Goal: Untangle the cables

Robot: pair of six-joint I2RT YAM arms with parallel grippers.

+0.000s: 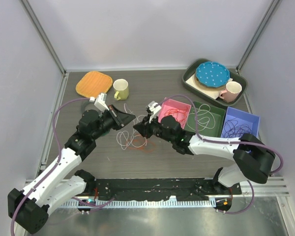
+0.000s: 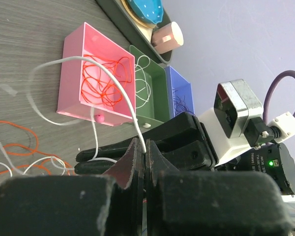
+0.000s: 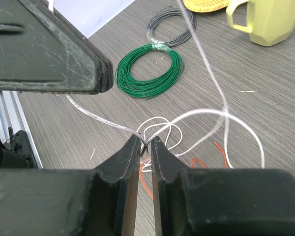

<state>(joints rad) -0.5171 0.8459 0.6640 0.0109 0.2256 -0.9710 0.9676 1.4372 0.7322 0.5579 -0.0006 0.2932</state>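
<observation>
A tangle of thin white and orange cables (image 1: 132, 141) lies on the table between my two grippers. My left gripper (image 1: 129, 118) is shut on a white cable (image 2: 108, 78), which arcs up from its jaws (image 2: 145, 146) and over toward the pink box. My right gripper (image 1: 137, 128) is slightly open, with a white cable (image 3: 206, 114) between its tips (image 3: 146, 142), just above the pile; orange strands (image 3: 147, 182) lie beneath. The two grippers are close together, tips almost facing. Loose white and orange loops (image 2: 19, 147) lie on the table at the left of the left wrist view.
A pink box (image 1: 163, 106) holds red-orange cables, a green box (image 1: 217, 114) white ones, a blue box (image 1: 252, 119) dark ones. A dark tray (image 1: 191, 84) with a blue plate and pink cup stands back right. Yellow mug (image 1: 121, 89), orange mat (image 1: 94, 83), green ring (image 3: 150, 71), grey ring (image 3: 169, 27).
</observation>
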